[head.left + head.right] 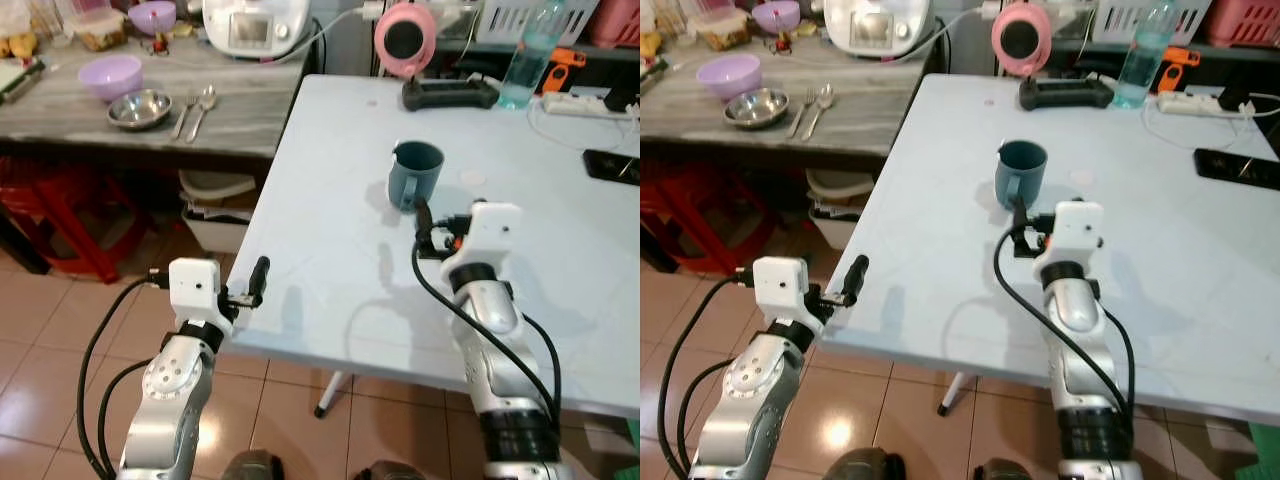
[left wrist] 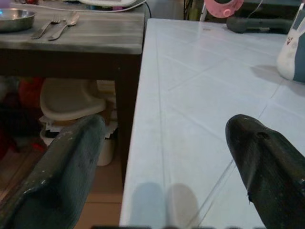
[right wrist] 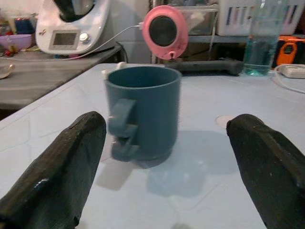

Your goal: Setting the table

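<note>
A blue mug (image 1: 415, 172) stands upright on the white table (image 1: 330, 250), its handle turned toward me. My right gripper (image 3: 167, 124) hovers low over the table just short of the mug, open, with the mug centred ahead between its fingers and not touching them. My left gripper (image 1: 252, 285) is open at the table's left front edge, holding nothing. On the grey side counter (image 1: 250, 100) to the left sit a purple bowl (image 1: 110, 75), a steel bowl (image 1: 139, 108), a fork (image 1: 185, 115) and a spoon (image 1: 203, 108).
A pink fan (image 1: 405, 38), a water bottle (image 1: 525, 55), a power strip (image 1: 585, 103) and a black phone (image 1: 612, 165) line the table's far and right side. A white appliance (image 1: 255, 25) stands on the counter. Below it are a red stool (image 1: 70, 215) and a bin (image 1: 215, 205).
</note>
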You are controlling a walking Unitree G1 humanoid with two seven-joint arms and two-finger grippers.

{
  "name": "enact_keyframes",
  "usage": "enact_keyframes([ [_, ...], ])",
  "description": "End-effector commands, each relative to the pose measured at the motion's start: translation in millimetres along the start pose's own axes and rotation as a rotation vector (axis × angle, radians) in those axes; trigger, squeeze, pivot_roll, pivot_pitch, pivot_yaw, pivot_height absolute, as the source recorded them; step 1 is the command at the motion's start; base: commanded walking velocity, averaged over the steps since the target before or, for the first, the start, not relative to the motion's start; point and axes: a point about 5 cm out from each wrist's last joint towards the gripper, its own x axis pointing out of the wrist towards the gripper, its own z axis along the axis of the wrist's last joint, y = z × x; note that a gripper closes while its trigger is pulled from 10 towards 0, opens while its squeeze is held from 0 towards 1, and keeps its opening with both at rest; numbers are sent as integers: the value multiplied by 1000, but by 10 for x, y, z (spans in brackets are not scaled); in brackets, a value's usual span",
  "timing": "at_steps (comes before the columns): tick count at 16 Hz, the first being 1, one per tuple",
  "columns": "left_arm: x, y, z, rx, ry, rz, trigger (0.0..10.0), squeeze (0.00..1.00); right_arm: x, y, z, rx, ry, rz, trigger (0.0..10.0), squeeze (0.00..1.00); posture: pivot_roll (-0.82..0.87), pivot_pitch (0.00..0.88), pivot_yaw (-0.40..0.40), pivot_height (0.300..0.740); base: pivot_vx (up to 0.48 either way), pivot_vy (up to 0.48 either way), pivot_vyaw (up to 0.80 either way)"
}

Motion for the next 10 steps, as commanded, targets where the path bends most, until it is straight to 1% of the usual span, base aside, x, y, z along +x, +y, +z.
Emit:
enact_keyframes([
  [1, -26, 29, 19, 19, 4, 3, 10000, 0, 28, 45, -22, -18, 16, 17, 10000, 0, 19, 100, 44, 740, 0, 0, 0],
  [2, -30, 32, 12, 17, 10, 3, 10000, 0, 92, 86, -48, -28, 34, 25, 10000, 0, 19, 100, 44, 740, 0, 0, 0],
  [3, -40, 26, 14, 17, 13, -4, 10000, 0, 158, 103, -22, -38, 32, 21, 10000, 0, 29, 112, 45, 740, 0, 0, 0],
  [6, -76, 25, 9, 17, 23, -12, 10000, 0, 270, 110, -4, -44, 41, 5, 10000, 0, 37, 124, 48, 740, 0, 0, 0],
  [7, -99, 30, 4, 18, 28, -12, 10000, 0, 320, 144, 3, -40, 46, 6, 10000, 0, 42, 132, 49, 740, 0, 0, 0],
  [10, -117, 23, 3, 17, 32, -16, 10000, 0, 367, 156, -16, -39, 70, -19, 10000, 0, 45, 143, 49, 740, 0, 0, 0],
])
